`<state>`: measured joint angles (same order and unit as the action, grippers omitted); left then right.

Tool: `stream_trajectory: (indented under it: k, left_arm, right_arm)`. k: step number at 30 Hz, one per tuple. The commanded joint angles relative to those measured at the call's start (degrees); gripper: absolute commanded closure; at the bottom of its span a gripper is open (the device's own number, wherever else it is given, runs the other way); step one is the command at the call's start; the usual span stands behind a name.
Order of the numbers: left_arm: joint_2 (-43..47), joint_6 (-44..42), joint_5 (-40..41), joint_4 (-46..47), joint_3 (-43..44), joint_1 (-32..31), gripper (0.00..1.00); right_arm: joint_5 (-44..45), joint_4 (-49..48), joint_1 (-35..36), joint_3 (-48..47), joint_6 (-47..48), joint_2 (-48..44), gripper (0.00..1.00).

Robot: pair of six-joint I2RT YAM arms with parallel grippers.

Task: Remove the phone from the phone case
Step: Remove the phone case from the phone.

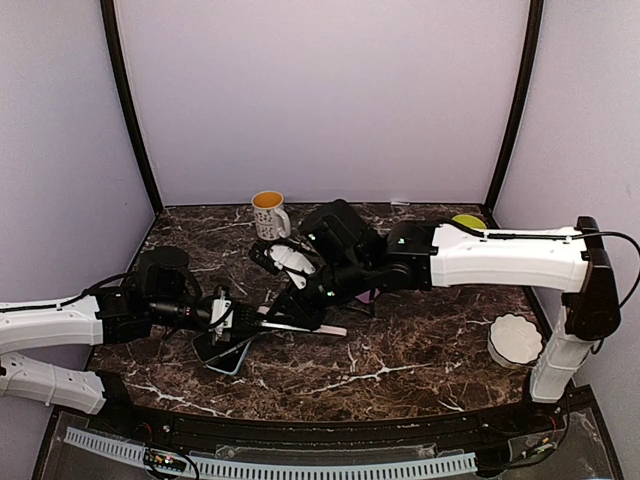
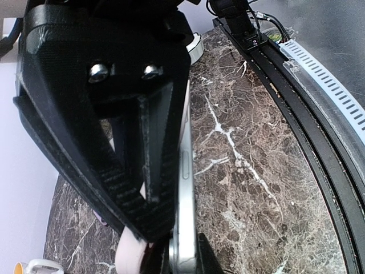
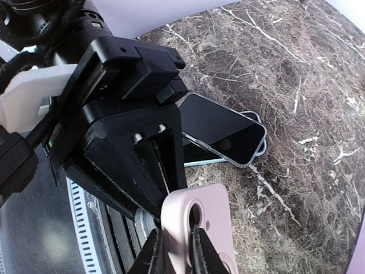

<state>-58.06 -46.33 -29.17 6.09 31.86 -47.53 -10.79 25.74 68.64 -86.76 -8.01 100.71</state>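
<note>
A white mug stands at the far side of the marble table, with an orange-yellow inside. A white fluted bowl sits near the right arm's base, and its inside shows plain white. The pink phone case has a silver-edged phone in it.

Another phone lies on the near-left part of the table. It is beneath the left gripper, whose fingers are closed on the phone in the pink case. The right gripper is part open, its fingers astride the rim of the phone case beside the cut-out, just beside the left gripper.

A pale blue edge shows under the phone on the table (part of it, or something flat beneath, cannot be told). The left gripper's body blocks one end of the phone on the table in the right wrist view. In the left wrist view only the cased phone's thin side rail and a sliver of pink show. A yellow-green thing and a purple thing peek out from behind the right arm, both too hidden to name.

The phone on the table has a dark glossy face, rounded corners and a bright metal rim; the one in the case has a slim side button. From above, the case reads as a thin pale strip.
</note>
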Motion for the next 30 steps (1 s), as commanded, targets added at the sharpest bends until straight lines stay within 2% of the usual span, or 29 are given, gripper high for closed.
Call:
stream_trajectory:
  k: [1,6,12,21,30]
  left_arm:
    - [3.6,-0.3,-0.7,6.8,0.8,0.1,1.00]
    - [3.6,-0.3,-0.9,6.9,0.8,0.1,1.00]
    - [3.7,-0.4,-0.2,7.0,0.8,0.1,1.00]
    - [3.6,-0.3,-1.4,7.0,0.8,0.1,1.00]
    - [3.9,-0.4,-0.7,7.1,0.7,0.1,1.00]
  right_arm:
    - [4.8,4.3,0.8,0.4,0.2,-0.1,0.76]
    - [6.1,6.1,1.5,-1.6,1.2,1.1,0.70]
    - [5.8,6.4,2.1,-2.1,1.9,1.7,0.71]
    - [12.3,9.1,3.9,-5.9,4.4,4.8,0.70]
    - [11.2,10.8,4.3,-6.8,5.5,6.1,0.73]
